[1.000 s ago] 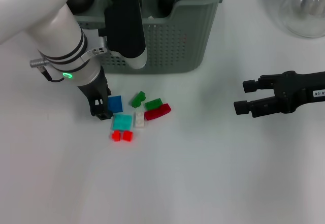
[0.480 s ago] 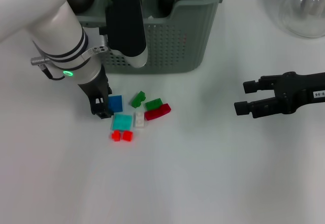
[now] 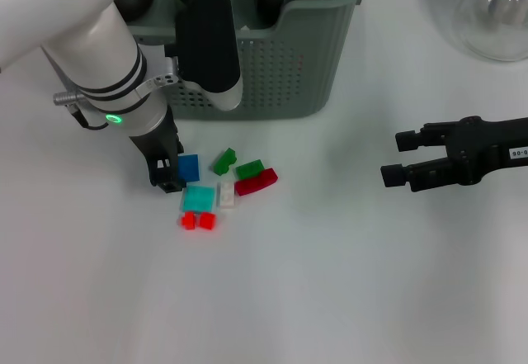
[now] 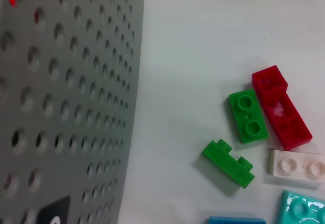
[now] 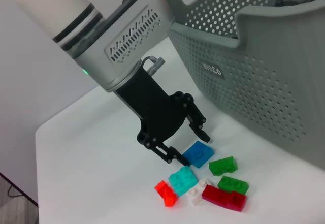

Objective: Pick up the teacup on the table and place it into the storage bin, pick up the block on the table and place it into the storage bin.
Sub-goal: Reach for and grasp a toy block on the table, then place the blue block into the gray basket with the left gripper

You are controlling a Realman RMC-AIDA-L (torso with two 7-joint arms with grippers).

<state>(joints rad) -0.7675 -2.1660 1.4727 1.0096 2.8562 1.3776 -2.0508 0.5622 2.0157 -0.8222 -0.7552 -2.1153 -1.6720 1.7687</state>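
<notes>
White worktop [image 3: 330, 281] lies under my left claw [image 5: 189, 142], whose fingers stand spread around the blue block [image 3: 189, 167], tips down at the surface, nothing gripped. Beside it lie teal [image 3: 198, 197], white [image 3: 226, 194], green [image 3: 223, 161], dark red [image 3: 256, 182] and red blocks [image 3: 198, 220]. My left arm slants down before the storage bin [image 3: 289, 67]. My right claw [image 3: 394, 159] hangs spread, well apart.

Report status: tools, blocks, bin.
Left tool open, down at blue block. Right tool open, idle over bare table. Blocks clustered before bin, none gripped. Path to bin clear.
</notes>
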